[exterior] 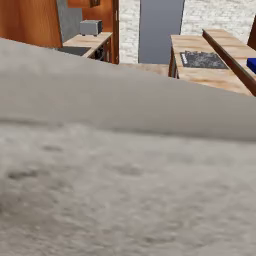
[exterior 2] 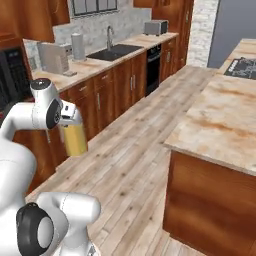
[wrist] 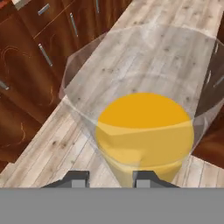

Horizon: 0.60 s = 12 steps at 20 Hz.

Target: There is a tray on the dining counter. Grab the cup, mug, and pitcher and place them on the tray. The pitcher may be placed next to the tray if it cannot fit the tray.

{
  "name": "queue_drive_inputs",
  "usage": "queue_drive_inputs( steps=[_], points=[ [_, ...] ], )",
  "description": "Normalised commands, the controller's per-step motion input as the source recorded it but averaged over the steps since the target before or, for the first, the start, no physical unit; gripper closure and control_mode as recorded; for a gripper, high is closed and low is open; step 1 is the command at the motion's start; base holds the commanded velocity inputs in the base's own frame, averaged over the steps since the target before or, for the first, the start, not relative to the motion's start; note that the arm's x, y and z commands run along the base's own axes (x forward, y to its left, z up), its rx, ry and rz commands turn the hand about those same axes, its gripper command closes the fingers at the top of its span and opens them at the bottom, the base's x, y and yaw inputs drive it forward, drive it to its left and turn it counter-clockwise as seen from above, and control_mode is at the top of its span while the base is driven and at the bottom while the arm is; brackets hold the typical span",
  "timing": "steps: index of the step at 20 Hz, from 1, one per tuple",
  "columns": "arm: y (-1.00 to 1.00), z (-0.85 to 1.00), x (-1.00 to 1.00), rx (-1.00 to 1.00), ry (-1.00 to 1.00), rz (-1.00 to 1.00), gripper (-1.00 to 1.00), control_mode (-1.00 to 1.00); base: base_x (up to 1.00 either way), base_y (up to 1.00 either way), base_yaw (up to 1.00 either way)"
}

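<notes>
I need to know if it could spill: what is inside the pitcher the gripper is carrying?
Orange-yellow liquid fills the lower part of the pitcher; above it the clear glass looks empty. Its base is hidden behind the fingertips.

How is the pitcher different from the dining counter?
The pitcher is clear glass with orange liquid; the dining counter is solid beige marble over reddish wood. The pitcher hangs in the air above the floor, held in the pincer; the dining counter stands on the floor.
</notes>
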Motion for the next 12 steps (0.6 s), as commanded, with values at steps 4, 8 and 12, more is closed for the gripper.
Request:
queue_drive_inputs(
  steps=[4, 8, 12],
  points=[
    [0.00, 0.00, 0.00, 0.00, 0.00, 0.00, 1.00, 1.00, -0.01, 0.00, -1.00],
    [0.00, 0.00, 0.00, 0.00, 0.00, 0.00, 1.00, 1.00, -0.01, 0.00, -1.00],
    [0.00, 0.00, 0.00, 0.00, 0.00, 0.00, 1.00, 1.00, 0.00, 0.00, -1.00]
  ],
)
